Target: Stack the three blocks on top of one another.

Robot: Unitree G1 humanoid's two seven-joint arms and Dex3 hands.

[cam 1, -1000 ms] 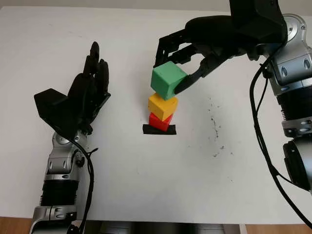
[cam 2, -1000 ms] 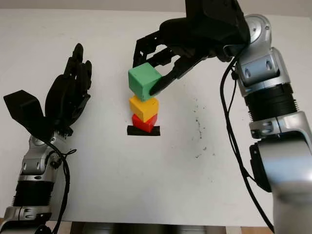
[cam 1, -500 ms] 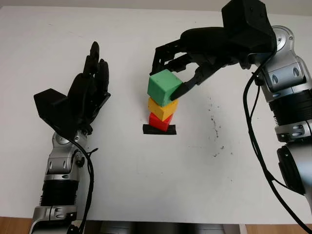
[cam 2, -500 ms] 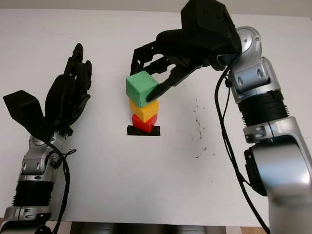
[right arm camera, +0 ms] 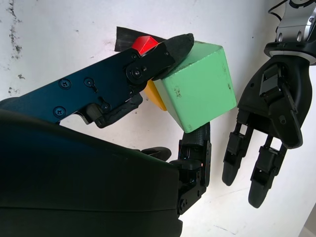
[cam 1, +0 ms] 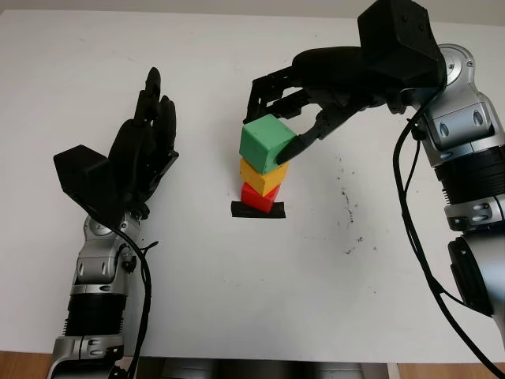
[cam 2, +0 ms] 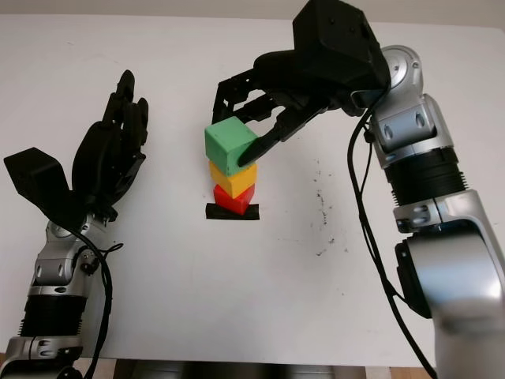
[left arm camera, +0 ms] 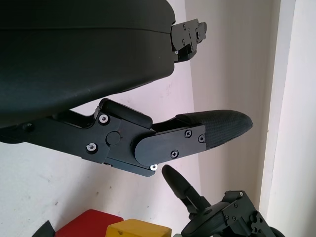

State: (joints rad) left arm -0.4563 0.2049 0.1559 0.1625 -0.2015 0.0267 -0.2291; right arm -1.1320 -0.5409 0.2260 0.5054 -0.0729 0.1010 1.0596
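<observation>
Since a second ago, the right hand [cam 1: 286, 118] has been carrying the green cube-shaped block [cam 1: 267, 143] down and a little toward the left, so that the block is now sitting on, or just above, the yellow block [cam 1: 263, 178]; whether the two faces are fully touching cannot be told. Nearest the robot, the white table [cam 1: 260, 292] is bearing nothing but a few dark specks [cam 1: 347, 207] to the right of the stack. Farther out on the left, the left hand [cam 1: 142, 154] is hanging open above the table, well apart from the blocks, likely parked so that it leaves the stacking arm room. At the middle, the small red block [cam 1: 258, 197] is sitting on a strip of black tape [cam 1: 257, 210] that seems to mark the stacking spot, with the yellow block on top of it. Above them, the right hand is pinching the green block between its thumb [right arm camera: 148, 64] and the opposing fingers [right arm camera: 196, 148], holding it slightly turned against the yellow one, probably until it settles squarely before release.
</observation>
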